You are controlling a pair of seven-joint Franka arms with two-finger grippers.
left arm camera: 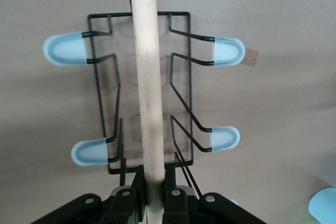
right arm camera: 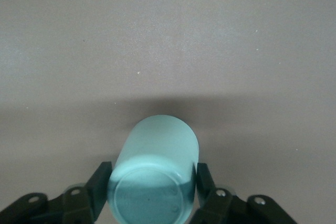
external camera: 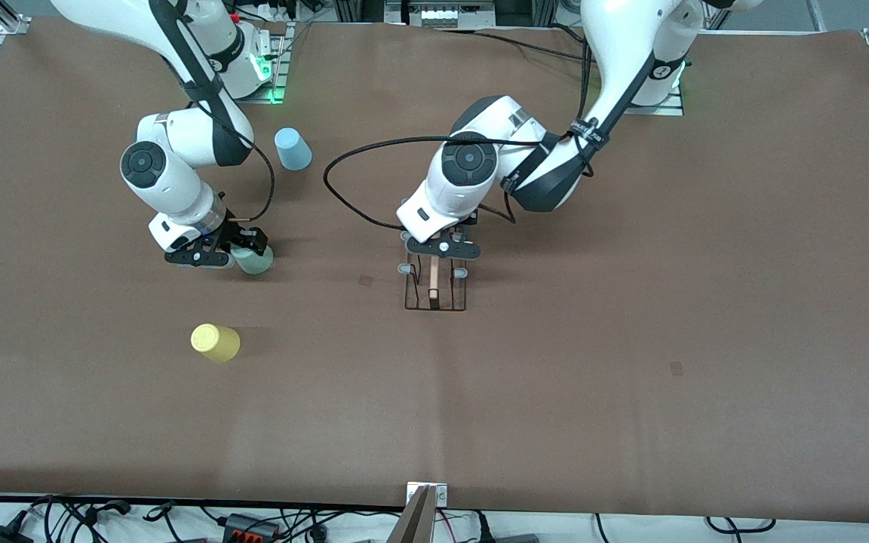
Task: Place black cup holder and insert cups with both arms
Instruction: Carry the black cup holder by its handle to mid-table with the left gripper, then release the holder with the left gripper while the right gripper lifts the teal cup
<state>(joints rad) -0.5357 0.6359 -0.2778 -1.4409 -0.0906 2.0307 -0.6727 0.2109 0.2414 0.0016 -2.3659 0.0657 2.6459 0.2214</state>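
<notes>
The left gripper (external camera: 442, 248) clamped the wooden rod handle (left arm camera: 147, 77) of the black cup holder (external camera: 435, 290) mid-table, while the right gripper (external camera: 232, 249) pinched the mint green cup (right arm camera: 155, 169). No cup sat on a peg; the yellow cup (external camera: 215, 342) and light blue cup (external camera: 293, 148) waited on the table (external camera: 631, 339).

rack (external camera: 436, 290) mid-table, cups (external camera: 216, 342) toward right arm's end

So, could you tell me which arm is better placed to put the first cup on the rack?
The right: its gripper already clamps the mint cup, while the left gripper holds the rack's wooden handle.
</notes>
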